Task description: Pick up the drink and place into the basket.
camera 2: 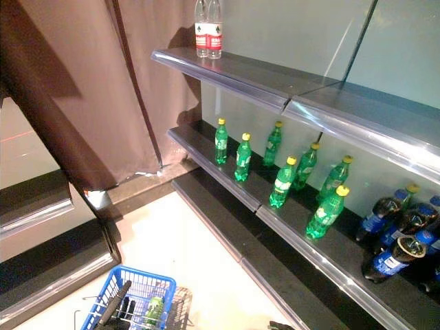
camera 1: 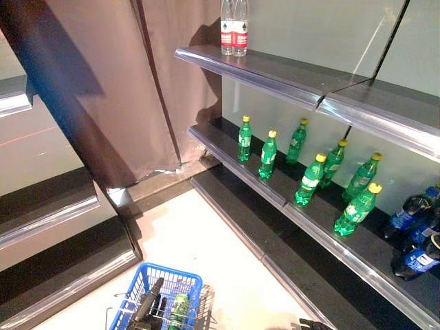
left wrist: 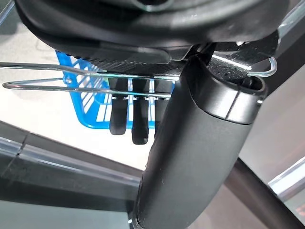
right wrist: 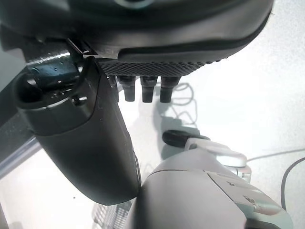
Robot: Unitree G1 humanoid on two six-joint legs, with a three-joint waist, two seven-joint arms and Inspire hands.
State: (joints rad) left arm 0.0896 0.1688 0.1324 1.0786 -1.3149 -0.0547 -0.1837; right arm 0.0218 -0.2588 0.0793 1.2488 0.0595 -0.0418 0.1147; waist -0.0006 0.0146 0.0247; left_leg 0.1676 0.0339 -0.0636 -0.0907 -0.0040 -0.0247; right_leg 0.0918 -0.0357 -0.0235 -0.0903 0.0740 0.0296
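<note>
Shop shelving ran along the right above a pale floor, and at the near left stood the blue basket (camera 1: 180,282), a green drink bottle (camera 1: 179,307) already lying inside it. Wire handles (left wrist: 86,78) of the basket passed under the left hand (left wrist: 128,112), whose fingers curled round them — a firm hold. More green bottles (camera 1: 313,177) stood in two rows on the middle shelf (camera 1: 275,196), dark cola bottles (camera 2: 392,240) further right, two clear water bottles (camera 1: 234,27) on the top shelf (camera 1: 275,72). Low over bare floor at the near right, the right hand (right wrist: 143,88) had relaxed, straight fingers and held nothing.
</note>
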